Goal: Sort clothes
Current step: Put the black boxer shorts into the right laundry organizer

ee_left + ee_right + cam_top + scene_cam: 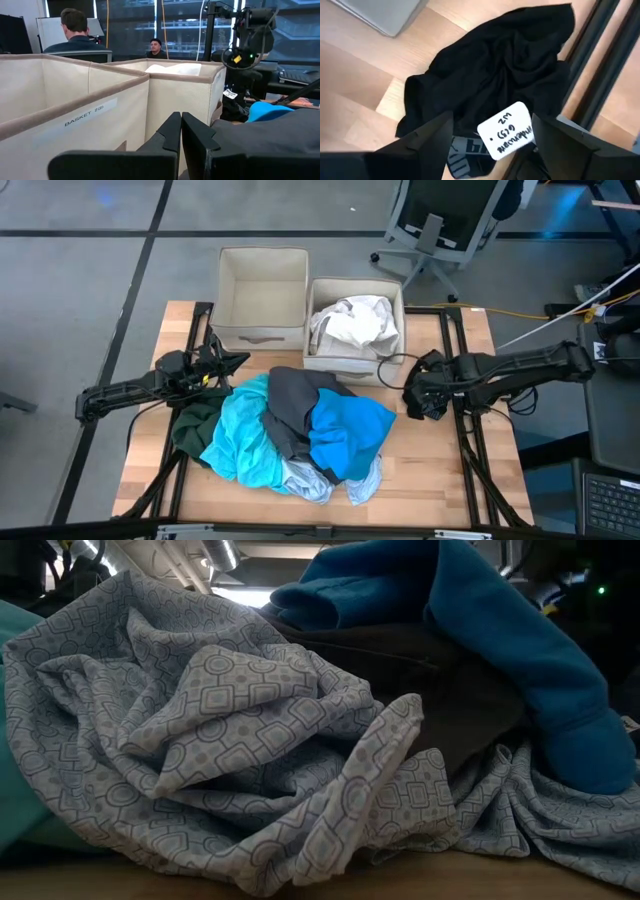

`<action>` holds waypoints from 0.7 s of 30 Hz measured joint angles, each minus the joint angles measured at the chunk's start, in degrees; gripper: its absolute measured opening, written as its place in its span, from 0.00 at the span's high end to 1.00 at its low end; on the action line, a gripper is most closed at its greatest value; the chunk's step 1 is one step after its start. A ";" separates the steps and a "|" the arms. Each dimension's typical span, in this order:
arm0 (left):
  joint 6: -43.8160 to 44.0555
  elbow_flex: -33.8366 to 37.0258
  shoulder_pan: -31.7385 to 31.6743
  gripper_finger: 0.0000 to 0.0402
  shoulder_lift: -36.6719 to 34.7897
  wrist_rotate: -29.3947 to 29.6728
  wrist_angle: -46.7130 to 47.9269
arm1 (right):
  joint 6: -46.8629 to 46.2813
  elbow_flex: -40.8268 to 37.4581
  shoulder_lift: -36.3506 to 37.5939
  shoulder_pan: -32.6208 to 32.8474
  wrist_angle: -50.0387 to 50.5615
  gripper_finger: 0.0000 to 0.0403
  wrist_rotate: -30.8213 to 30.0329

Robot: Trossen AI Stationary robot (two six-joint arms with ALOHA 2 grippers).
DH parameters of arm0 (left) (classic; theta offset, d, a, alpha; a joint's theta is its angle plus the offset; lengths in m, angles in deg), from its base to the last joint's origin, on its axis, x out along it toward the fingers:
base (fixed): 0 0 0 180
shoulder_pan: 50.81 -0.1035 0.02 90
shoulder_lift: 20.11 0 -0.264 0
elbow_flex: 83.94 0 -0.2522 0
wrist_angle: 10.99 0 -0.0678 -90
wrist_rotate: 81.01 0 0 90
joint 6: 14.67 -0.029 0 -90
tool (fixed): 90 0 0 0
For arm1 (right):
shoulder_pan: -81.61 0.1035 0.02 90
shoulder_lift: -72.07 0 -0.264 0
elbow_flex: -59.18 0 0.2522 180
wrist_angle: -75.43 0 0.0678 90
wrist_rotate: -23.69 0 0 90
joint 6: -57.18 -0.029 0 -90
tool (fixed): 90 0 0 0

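A pile of clothes lies on the table's middle: turquoise (235, 435), dark grey (293, 402), bright blue (347, 430), dark green (195, 425) and patterned pale blue-grey (312, 480). A white garment (350, 320) lies in the right beige box (392, 285). The left beige box (262, 260) holds no garment that I can see. A black garment (495, 70) with a white tag (506, 131) lies on the table at the right. My right gripper (492, 125) is open just above it, one finger on either side of the tag. My left gripper (240, 361) is shut and empty by the left box's front.
The two boxes stand side by side at the table's far edge. Black frame rails (470, 430) run along the table's right and left sides. In the low view the patterned garment (230, 740) fills the front. People sit in the room behind (75, 30).
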 joint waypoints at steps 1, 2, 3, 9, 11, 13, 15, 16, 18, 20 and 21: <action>-0.01 0.00 0.00 0.99 -0.01 0.00 0.00 | -0.10 -0.54 -0.26 0.00 -0.67 0.33 -0.06; 0.00 0.00 -0.02 0.99 0.00 0.00 0.00 | -0.32 -0.27 -0.78 0.00 -1.19 0.33 -0.83; 0.00 0.00 0.00 0.99 -0.02 0.01 0.01 | -0.88 -0.25 -1.02 0.04 -2.78 0.33 -1.73; 0.00 0.00 -0.02 0.99 -0.01 0.00 0.13 | -1.55 -1.52 -3.54 0.02 -3.41 0.33 -3.01; 0.00 0.00 -0.02 0.99 -0.02 0.00 0.15 | -1.19 -2.09 -4.17 0.02 -3.79 0.33 -2.46; 0.00 0.00 -0.02 0.99 -0.02 0.00 0.20 | 0.08 -2.49 -4.96 0.02 -4.80 0.33 -2.18; -0.01 -0.01 -0.01 0.99 -0.02 0.00 0.08 | 0.29 -3.13 -5.87 0.02 -5.18 0.33 -1.88; 0.00 0.00 -0.02 0.99 -0.02 0.00 0.09 | 0.36 -3.53 -6.40 0.00 -5.58 0.33 -1.87; 0.00 0.00 -0.01 0.99 0.00 0.00 0.21 | 0.57 -4.66 -7.41 0.00 -7.15 0.33 -1.87; 0.00 0.00 -0.02 0.99 -0.02 0.00 0.24 | 0.33 -6.26 -8.47 0.00 -8.73 0.33 -1.65; -0.01 0.00 -0.02 0.99 -0.02 0.00 0.24 | 0.08 -7.16 -9.04 0.00 -9.59 0.33 -1.44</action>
